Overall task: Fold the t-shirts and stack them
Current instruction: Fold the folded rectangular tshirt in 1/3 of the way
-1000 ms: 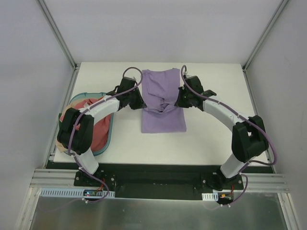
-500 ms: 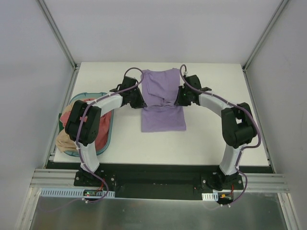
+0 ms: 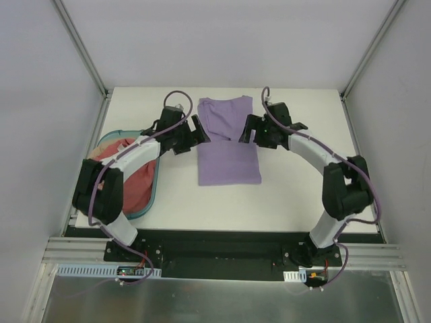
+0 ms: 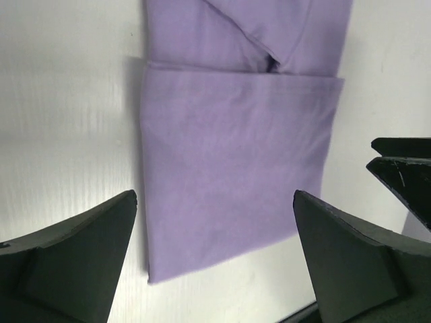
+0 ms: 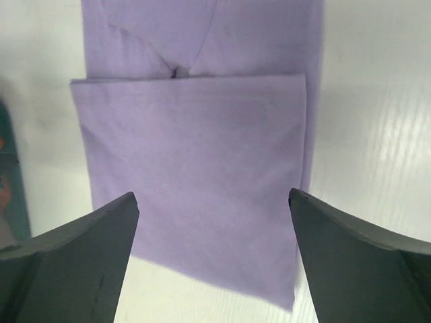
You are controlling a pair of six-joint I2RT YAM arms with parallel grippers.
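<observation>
Progress is looking partial: the purple tee (image 3: pixel 229 158) is lying flat at the centre of the table (image 3: pixel 303 195), its sides turned in to make a narrow strip. A square-edged layer is resting on top of its lower half in the top view, and that layer's edge is running straight across the middle. Judging by that, this tee is needing perhaps one more fold, or only a tidy-up. The pink tee (image 3: pixel 135 185) is sitting crumpled in the basket (image 3: pixel 156 185) at the left of the top view, not yet folded. The left arm is hiding anything else the basket may be holding. Nothing is being stacked so far. Both arms are arching in from the bottom corners of the frame, elbows pushed outward and wrists bent toward the purple tee. The left claw (image 3: pixel 197 129) is hovering just beside its left edge and the right claw (image 3: pixel 248 128) just beside its right edge, both at about mid-length. Each claw is standing wide apart and gripping nothing; in both wrist views the dark fingers (image 4: pixel 87 249) are framing bare cloth, well above it.
</observation>
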